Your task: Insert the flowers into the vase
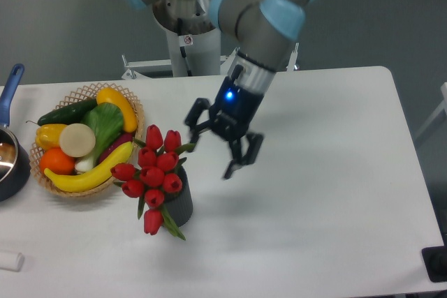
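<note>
Fixed camera view. The claw (218, 141) hung just right of the frame's centre, above the white surface (335, 193), its two fingers spread wide and holding nothing; a blue light glowed on its body. The flowers (152, 172), a tight bunch of red tulip buds with green leaves, lay to the lower left of the claw, apart from it, with the nearest bud close to the left finger (193, 116). The bunch stood in the vase (179, 205), a small dark grey cylinder left of centre in the lower half of the frame, and spread wider than the vase, hiding most of its rim. One bud drooped down the vase's left side. A wicker basket (133, 106) of fruit and vegetables sat just left of the flowers. A dark pot (12, 172) with a blue handle stood at the left edge.
</note>
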Motion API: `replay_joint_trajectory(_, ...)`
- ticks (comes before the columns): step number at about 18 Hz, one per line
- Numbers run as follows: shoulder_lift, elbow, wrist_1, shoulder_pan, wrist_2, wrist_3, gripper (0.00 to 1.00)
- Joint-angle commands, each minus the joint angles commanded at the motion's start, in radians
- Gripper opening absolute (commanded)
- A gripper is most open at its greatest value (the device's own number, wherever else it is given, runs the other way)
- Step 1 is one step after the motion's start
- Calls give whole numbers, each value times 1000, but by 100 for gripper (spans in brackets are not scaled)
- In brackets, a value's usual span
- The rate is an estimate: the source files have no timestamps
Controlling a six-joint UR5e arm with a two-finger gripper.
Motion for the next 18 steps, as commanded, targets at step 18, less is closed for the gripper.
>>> replay_joint_trajectory(18, 219, 100, -499, 166, 259, 601, 100)
